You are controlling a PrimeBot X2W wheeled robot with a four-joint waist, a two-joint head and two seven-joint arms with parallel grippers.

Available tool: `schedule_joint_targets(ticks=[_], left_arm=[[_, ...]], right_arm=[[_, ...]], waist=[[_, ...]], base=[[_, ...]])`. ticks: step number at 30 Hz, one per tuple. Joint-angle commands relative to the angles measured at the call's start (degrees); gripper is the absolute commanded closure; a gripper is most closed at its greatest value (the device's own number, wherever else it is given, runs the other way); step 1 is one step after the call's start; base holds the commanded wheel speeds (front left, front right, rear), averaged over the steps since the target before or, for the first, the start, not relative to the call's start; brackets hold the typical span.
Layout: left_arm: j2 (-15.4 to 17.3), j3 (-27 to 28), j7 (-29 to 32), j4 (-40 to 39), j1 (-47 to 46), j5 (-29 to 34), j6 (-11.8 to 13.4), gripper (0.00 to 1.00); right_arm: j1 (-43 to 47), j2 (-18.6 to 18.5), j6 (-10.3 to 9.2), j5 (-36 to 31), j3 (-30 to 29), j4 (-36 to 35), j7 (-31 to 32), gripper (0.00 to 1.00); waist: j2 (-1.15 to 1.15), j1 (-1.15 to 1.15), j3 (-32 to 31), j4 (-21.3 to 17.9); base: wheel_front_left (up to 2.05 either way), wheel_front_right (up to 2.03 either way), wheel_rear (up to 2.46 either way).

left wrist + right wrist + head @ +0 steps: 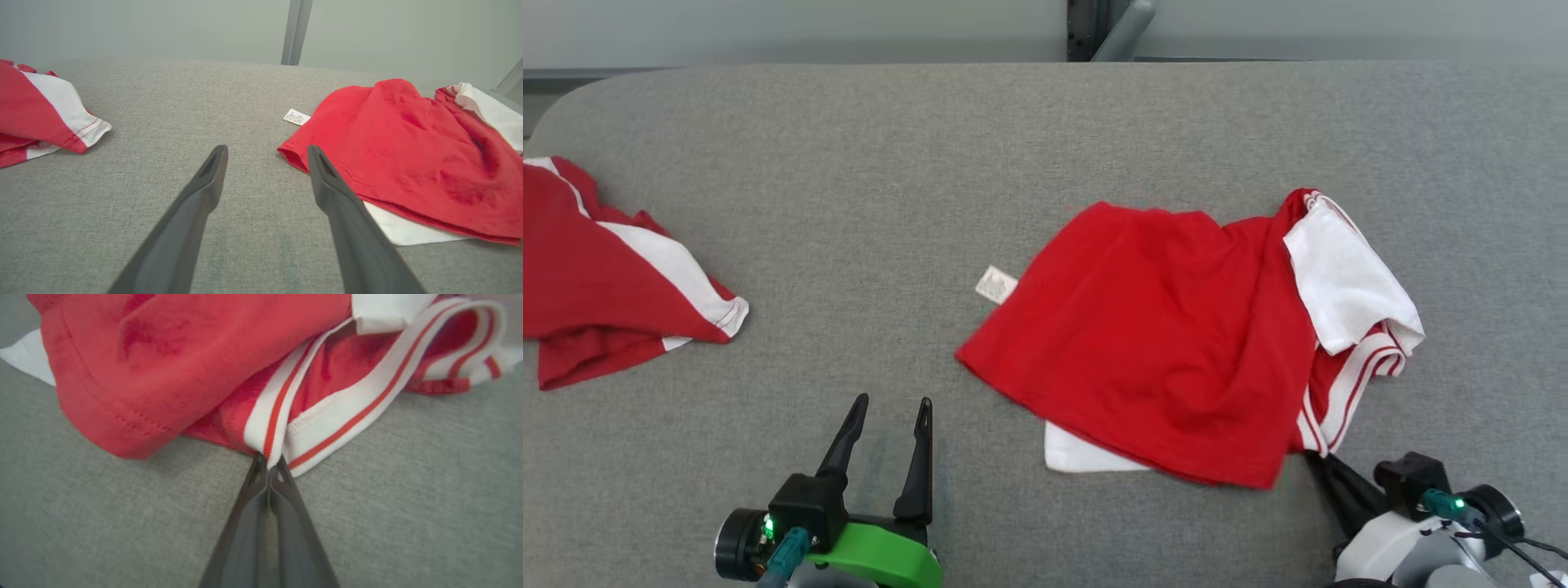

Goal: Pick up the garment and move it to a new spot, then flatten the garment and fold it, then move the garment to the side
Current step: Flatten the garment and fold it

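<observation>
The garment [1160,343] lies crumpled right of centre on the counter [849,163]; the right gripper [269,462] jaws pinch its striped trim [278,428]; the left gripper [892,400] jaws are spread, empty; lifting, flattening and folding seemingly remain.

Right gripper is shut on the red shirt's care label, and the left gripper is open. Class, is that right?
No. The right gripper is shut on the red shirt's striped ribbed band, not its care label, as the right wrist view shows. The left gripper is open.
</observation>
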Motion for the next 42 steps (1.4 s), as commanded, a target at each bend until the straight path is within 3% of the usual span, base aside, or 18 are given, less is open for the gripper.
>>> schedule_joint_targets(ticks=[1,2,3,4,12,19,24,36,42], left_arm=[[0.17,-0.02,0.05,0.34,1.15,-0.17,-0.08,0.0],[0.17,0.03,0.05,0.5,1.41,-0.13,-0.12,0.0],[0.17,0.0,0.05,0.66,1.69,0.0,-0.23,0.0],[0.17,-0.12,0.04,0.86,1.98,0.16,-0.4,0.0],[0.17,-2.73,0.05,0.95,1.03,1.9,-1.34,0.0],[0.18,-6.2,0.05,0.76,-1.86,3.37,-2.2,0.0],[0.16,-10.95,0.05,1.93,-4.02,4.79,-4.11,0.0],[0.51,-29.22,0.05,8.97,-11.66,4.19,-5.48,0.0],[1.21,-31.97,0.05,12.6,-15.19,4.24,-5.48,0.0]], right_arm=[[2.09,-1.24,-0.29,0.56,-1.34,1.23,0.98,1.0],[2.15,-1.23,-0.27,0.58,-2.21,0.89,0.84,0.86],[2.17,-1.02,-0.26,0.53,-2.87,0.38,0.75,0.35],[2.12,-0.71,-0.23,0.63,-3.63,-0.52,0.64,0.0],[2.8,1.43,-0.21,-0.94,-8.62,-9.45,0.58,0.0],[4.34,5.13,-0.21,-3.33,-13.22,-21.99,0.57,0.0],[4.41,8.03,-0.21,-4.37,-13.8,-28.09,0.58,0.0],[3.49,9.04,-0.21,-4.81,-14.54,-28.74,0.58,0.0],[2.74,9.13,-0.21,-4.88,-14.71,-28.55,0.58,0.0]], waist=[[0.0,0.0,-1.88,-1.93],[0.0,0.0,-2.13,-2.22],[0.0,0.0,-2.33,-2.53],[0.0,0.0,-2.49,-2.86],[0.0,0.0,-2.72,-6.34],[0.0,0.0,-2.72,-10.0],[0.0,0.0,-2.22,-12.17],[0.0,0.0,0.38,-16.99],[0.0,0.0,2.04,-19.68]], base=[[0.0,0.0,0.0],[0.0,0.0,0.0],[0.0,0.0,0.0],[0.0,0.0,0.0],[0.0,0.0,0.0],[0.0,0.0,0.0],[0.0,0.0,0.0],[0.0,0.0,0.0],[0.0,0.0,0.0]])
